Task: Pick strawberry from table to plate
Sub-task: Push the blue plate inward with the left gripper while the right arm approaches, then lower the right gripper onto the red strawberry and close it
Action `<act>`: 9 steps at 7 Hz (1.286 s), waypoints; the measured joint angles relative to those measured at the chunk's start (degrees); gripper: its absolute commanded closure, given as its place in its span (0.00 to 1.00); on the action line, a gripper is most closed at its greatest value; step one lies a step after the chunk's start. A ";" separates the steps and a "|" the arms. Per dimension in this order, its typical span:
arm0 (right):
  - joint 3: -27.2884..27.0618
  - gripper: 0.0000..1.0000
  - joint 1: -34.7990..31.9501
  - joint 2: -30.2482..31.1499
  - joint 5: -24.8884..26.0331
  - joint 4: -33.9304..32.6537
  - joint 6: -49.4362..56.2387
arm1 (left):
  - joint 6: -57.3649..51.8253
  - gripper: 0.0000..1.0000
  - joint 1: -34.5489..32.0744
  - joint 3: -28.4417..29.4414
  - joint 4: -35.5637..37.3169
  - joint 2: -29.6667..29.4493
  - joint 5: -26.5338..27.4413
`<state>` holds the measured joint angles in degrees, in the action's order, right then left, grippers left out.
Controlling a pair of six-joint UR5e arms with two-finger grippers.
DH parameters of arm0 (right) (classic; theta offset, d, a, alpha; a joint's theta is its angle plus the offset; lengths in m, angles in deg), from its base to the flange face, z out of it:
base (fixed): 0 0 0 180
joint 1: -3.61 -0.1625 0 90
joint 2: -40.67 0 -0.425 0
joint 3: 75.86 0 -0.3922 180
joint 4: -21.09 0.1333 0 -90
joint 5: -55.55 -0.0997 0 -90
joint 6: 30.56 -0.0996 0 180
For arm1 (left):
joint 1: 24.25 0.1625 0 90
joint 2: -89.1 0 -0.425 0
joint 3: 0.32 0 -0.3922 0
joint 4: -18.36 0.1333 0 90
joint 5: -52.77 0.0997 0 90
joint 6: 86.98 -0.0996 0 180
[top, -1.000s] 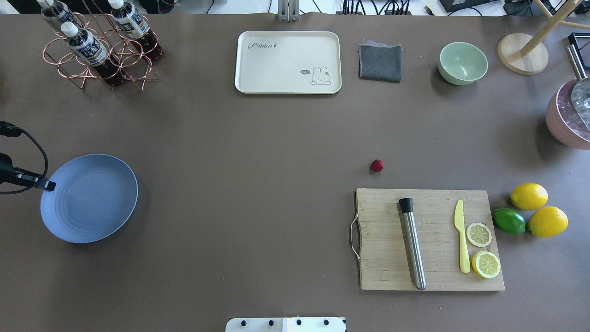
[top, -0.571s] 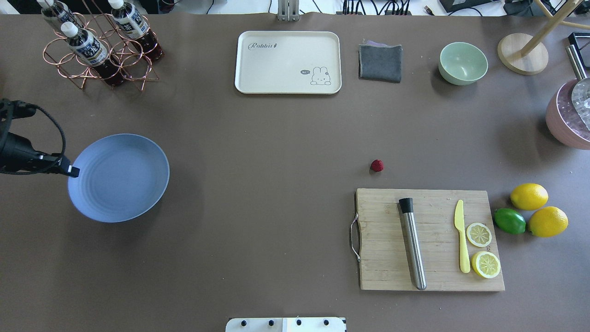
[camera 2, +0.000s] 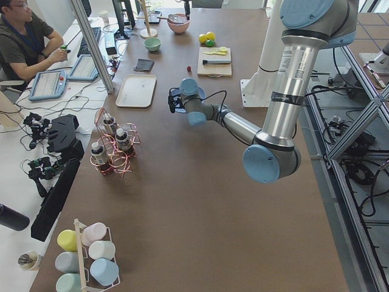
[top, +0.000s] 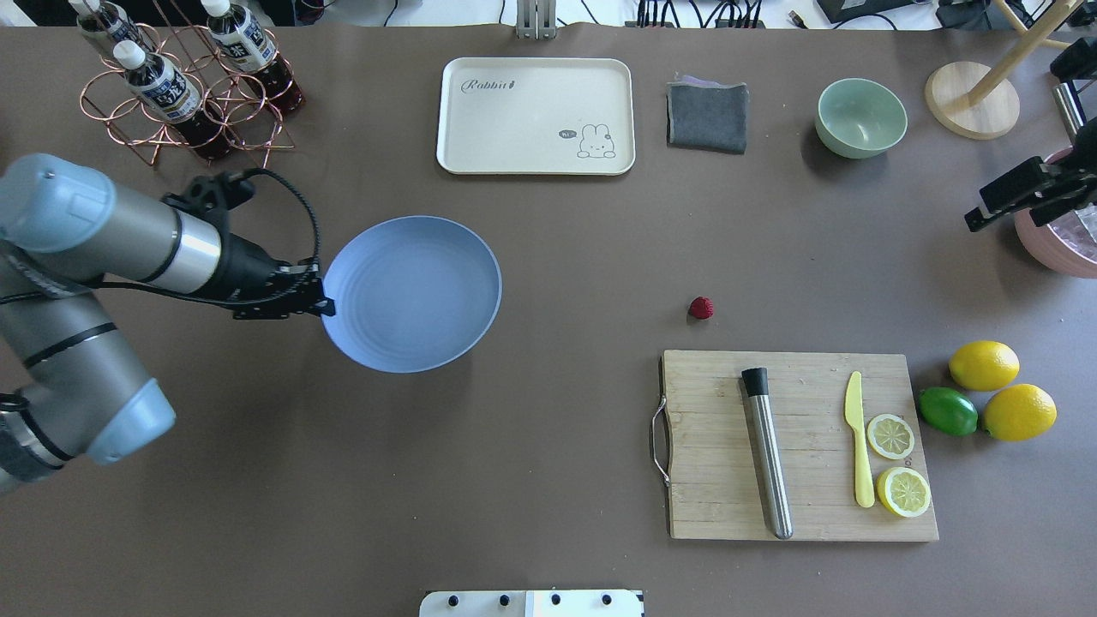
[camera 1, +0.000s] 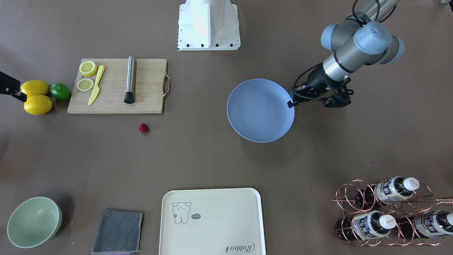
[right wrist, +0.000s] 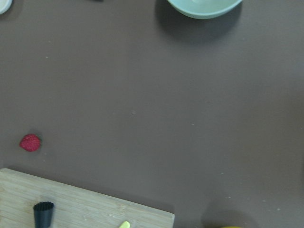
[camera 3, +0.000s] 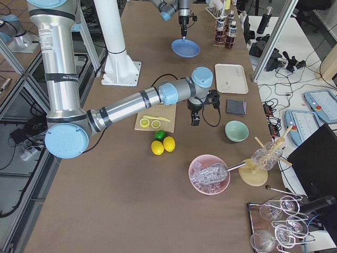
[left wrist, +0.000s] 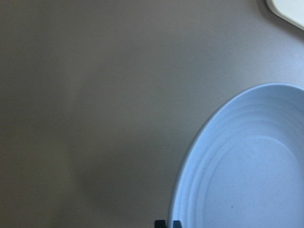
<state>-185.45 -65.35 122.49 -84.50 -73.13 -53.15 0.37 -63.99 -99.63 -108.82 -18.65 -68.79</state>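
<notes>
Pinching the rim of the plate (top: 411, 291), the left fingers (top: 322, 307) are closed on its edge, and the plate stretches away from their tips above the worktop (top: 557, 446), casting a shadow there. The strawberry (top: 701, 307) lies on the worktop well beyond the plate's far edge from those fingers, just beside the cutting board (top: 797, 446). The right fingers (top: 979, 218) hang well apart from the berry, near the pink bowl (top: 1054, 248); they are spread wide.
</notes>
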 measured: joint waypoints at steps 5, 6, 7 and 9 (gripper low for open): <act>5.59 0.02 23.35 -8.51 17.03 18.76 -33.24 | 5.61 1.00 15.37 1.29 7.67 -7.60 16.25; 7.99 0.06 27.57 -10.57 21.07 20.66 -36.84 | 5.69 1.00 15.96 1.67 7.61 -7.76 16.83; 10.40 0.09 30.01 -12.37 23.63 21.38 -38.29 | 5.74 1.00 16.16 1.81 7.58 -7.85 17.04; 13.32 0.13 31.49 -13.47 25.71 21.69 -37.64 | 5.80 0.71 16.31 1.78 7.56 -7.94 17.14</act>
<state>-172.13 -33.87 109.02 -58.79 -51.44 -90.79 6.17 -47.68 -97.84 -101.26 -26.59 -51.66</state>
